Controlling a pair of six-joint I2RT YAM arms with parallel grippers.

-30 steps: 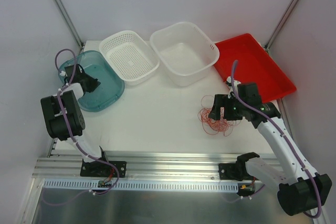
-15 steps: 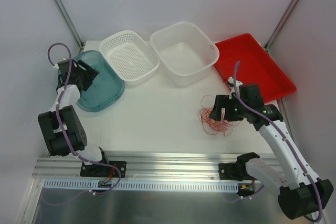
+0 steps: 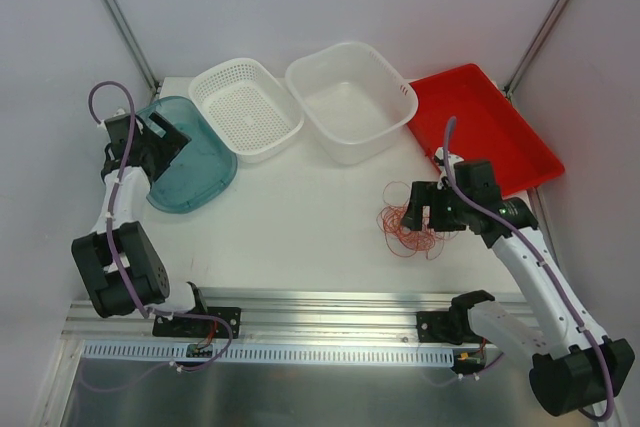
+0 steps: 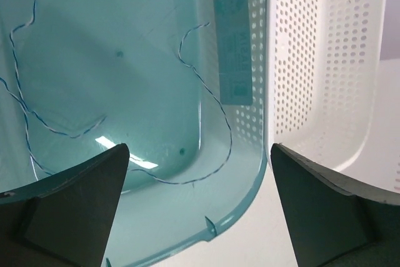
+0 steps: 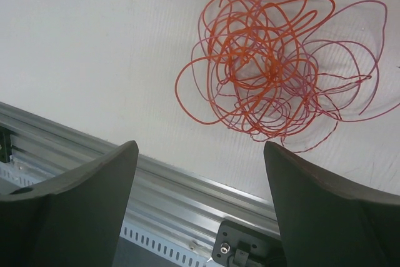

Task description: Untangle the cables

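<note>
The cables [image 5: 269, 73] lie knotted on the table [image 3: 300, 217] near its right edge. The right tool [image 5: 200, 211] hangs over them, spread and empty. I'd pinch one outer loop and draw it toward the open middle, clear of the front rail [image 3: 330, 307]. The left tool [image 4: 194, 217], also spread, hangs over the teal bin [image 4: 144, 48].

1. One translucent teal plastic tub [image 3: 205, 167].
2. One white perforated plastic basket [image 3: 245, 112].
3. One white smooth-walled plastic bin [image 3: 350, 107].
4. One red plastic tray [image 3: 490, 132].
5. One tangle of thin red-orange wire cables [image 5: 250, 67]; the strands cannot be counted.
</note>
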